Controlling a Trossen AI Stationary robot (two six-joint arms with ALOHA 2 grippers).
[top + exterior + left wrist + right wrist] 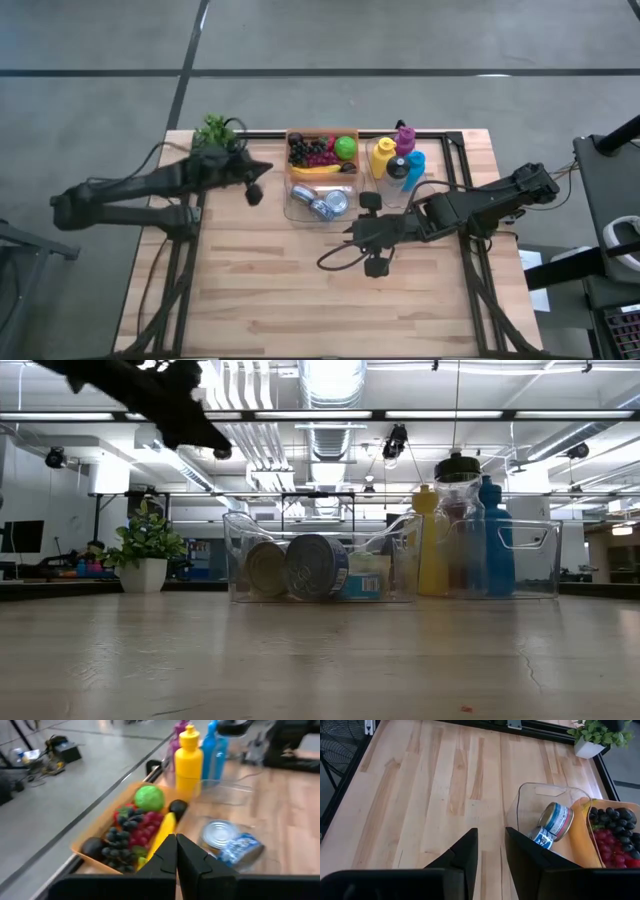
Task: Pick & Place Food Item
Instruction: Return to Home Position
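An orange tray (322, 133) at the table's far middle holds dark and red grapes (125, 832), a green apple (149, 798) and a banana (162, 832). On its near side stands a clear bin (291, 205) with cans (555, 820). My left gripper (257, 190) hovers left of the tray and bin, above the table, shut and empty; its fingertips (176, 851) meet. My right gripper (354, 232) is just near-right of the clear bin, open by a narrow gap (491, 851) and empty.
A second clear bin with yellow, purple and blue bottles (398, 158) stands right of the tray. A small potted plant (214, 130) sits at the far left corner. A black cable (338, 260) loops below my right gripper. Bare wood (300, 300) fills the near half.
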